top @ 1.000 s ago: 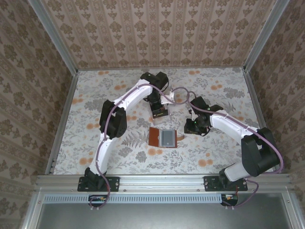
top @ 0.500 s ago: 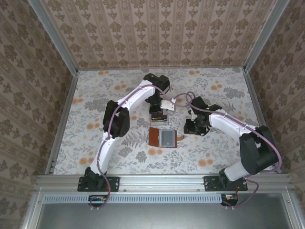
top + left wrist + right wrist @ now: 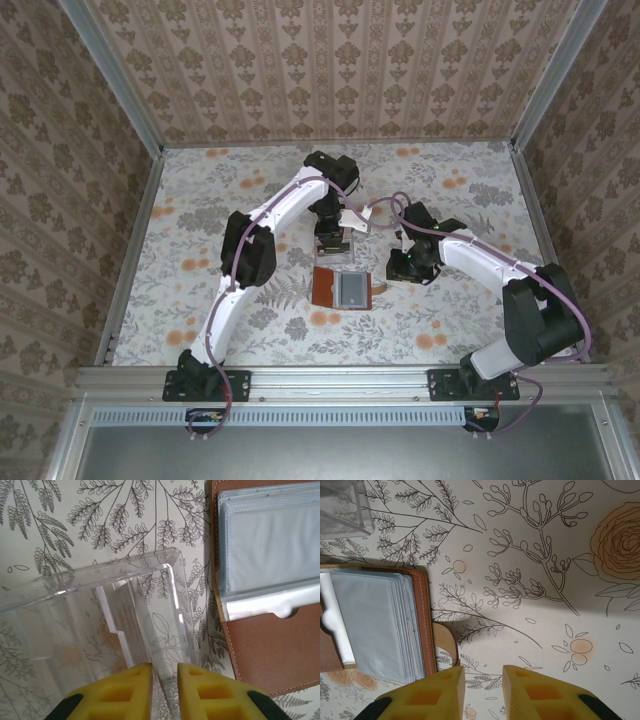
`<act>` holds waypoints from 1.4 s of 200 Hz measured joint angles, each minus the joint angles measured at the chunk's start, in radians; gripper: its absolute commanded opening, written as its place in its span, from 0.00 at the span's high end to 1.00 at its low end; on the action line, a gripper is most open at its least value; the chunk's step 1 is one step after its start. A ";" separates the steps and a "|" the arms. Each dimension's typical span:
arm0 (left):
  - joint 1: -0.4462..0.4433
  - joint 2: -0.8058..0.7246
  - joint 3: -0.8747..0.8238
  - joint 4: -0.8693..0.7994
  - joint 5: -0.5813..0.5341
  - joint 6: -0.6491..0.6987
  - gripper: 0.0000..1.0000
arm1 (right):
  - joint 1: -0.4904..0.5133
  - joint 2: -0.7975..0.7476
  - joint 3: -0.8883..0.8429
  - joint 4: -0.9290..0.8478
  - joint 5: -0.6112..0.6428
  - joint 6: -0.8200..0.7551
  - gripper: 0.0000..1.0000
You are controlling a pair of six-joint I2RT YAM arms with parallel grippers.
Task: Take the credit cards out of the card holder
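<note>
Left elbow swung nearer the card holder (image 3: 340,288). Left gripper (image 3: 165,680), slightly parted & empty, hangs over the clear tray (image 3: 172,562) just beyond it. Right gripper (image 3: 483,685) is spread beside its strap tab (image 3: 445,640). No credit cards show in its pockets. Seems between picks; next needs a thin edge pinch.

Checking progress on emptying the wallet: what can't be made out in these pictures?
- the card holder: left wrist view, cloudy sleeves hide its contents; frame edge cuts it.
- the clear tray: same view, glare and see-through walls blur its contents.
- the left gripper: same view, bottom edge cuts its fingers.

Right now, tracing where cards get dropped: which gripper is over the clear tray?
The left gripper, above the clear tray; the right gripper hangs by the strap tab of the card holder.
</note>
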 measured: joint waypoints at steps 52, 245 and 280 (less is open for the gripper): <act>0.003 0.000 0.002 0.000 -0.006 -0.045 0.78 | 0.000 0.000 0.000 0.000 0.000 0.000 0.71; 0.007 -0.108 -0.174 0.222 -0.112 -0.101 0.77 | 0.000 -0.005 0.000 0.000 -0.002 0.000 0.71; 0.006 -0.108 -0.227 0.251 -0.123 -0.111 0.73 | 0.000 -0.005 0.000 0.000 -0.002 0.000 0.71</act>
